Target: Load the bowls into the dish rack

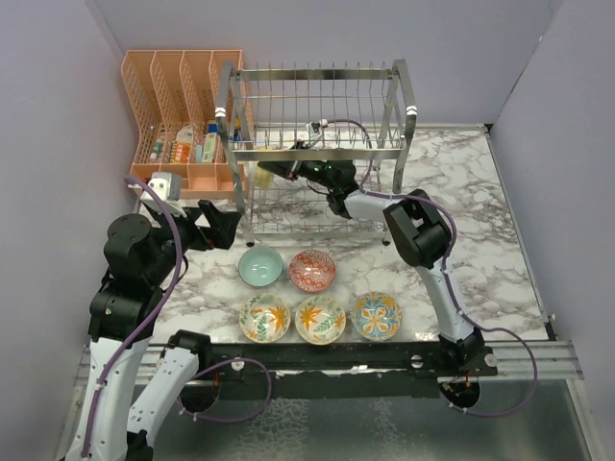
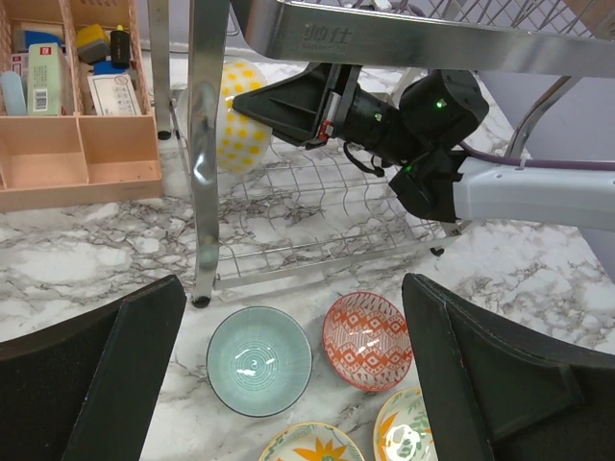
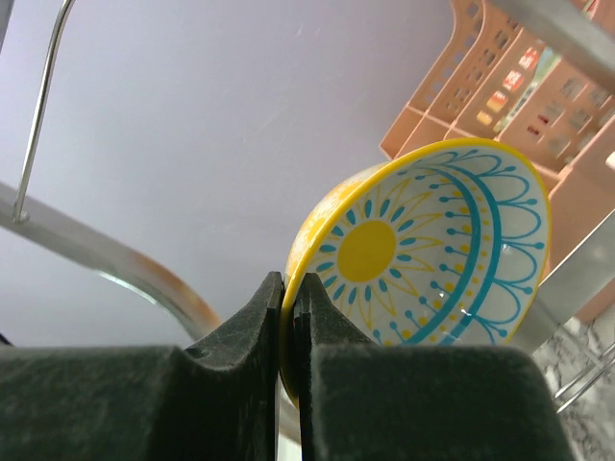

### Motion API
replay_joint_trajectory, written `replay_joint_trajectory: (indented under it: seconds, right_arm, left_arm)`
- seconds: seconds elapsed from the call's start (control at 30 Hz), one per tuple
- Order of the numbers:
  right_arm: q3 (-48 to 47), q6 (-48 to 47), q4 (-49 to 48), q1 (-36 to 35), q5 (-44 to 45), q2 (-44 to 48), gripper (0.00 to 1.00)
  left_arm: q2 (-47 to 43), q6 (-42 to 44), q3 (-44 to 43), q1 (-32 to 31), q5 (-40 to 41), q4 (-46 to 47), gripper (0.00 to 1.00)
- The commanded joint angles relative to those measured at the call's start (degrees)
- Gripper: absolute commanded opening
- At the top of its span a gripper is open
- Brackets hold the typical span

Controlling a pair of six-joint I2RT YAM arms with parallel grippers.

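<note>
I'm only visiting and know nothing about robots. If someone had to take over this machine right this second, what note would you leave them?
Right gripper: fingers shut on the rim of the yellow sun bowl, holding it on edge inside the lower tier of the dish rack, at the left end. Not released yet.
Left gripper: open, empty, hovering over the table near the rack's left front corner.
On the table: teal bowl, red-patterned bowl, and three floral bowls in the front row.
Done: nothing fully racked.
Left: let go of this bowl, then load the other five.
</note>
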State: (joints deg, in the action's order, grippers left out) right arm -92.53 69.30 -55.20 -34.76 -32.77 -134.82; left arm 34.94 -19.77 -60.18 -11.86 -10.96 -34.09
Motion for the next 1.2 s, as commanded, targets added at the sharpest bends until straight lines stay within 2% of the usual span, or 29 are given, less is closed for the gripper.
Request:
replay_joint_trajectory:
  seconds: [0.0,0.43,0.87,1.07,1.17]
  right_arm:
    - [-7.1,-1.0,0.1,0.6,3.6,-3.7,0.01]
    - [-13.4,-0.9,1.1,2.2,4.3,-10.0,0.01]
    - [-15.6,-3.1,4.3,2.4,5.3,-12.3,0.01]
    - [-16.9,-3.8,6.0,2.4,4.1,-13.5,0.19]
    - [-15.2,-3.8,5.4,2.4,4.2,-12.9,0.21]
  left_arm:
    - [-0.8,1.3,0.3,-0.3,-0.6,0.9,0.99]
    - [-0.7,2.0,1.7,-0.3,0.2,0.8,0.99]
    - [-0.8,2.1,1.9,-0.4,0.3,0.4,0.99]
    - [-1.1,2.1,1.9,-0.3,0.4,0.2,0.99]
    - [-1.2,2.1,1.8,-0.3,0.5,0.1,0.99]
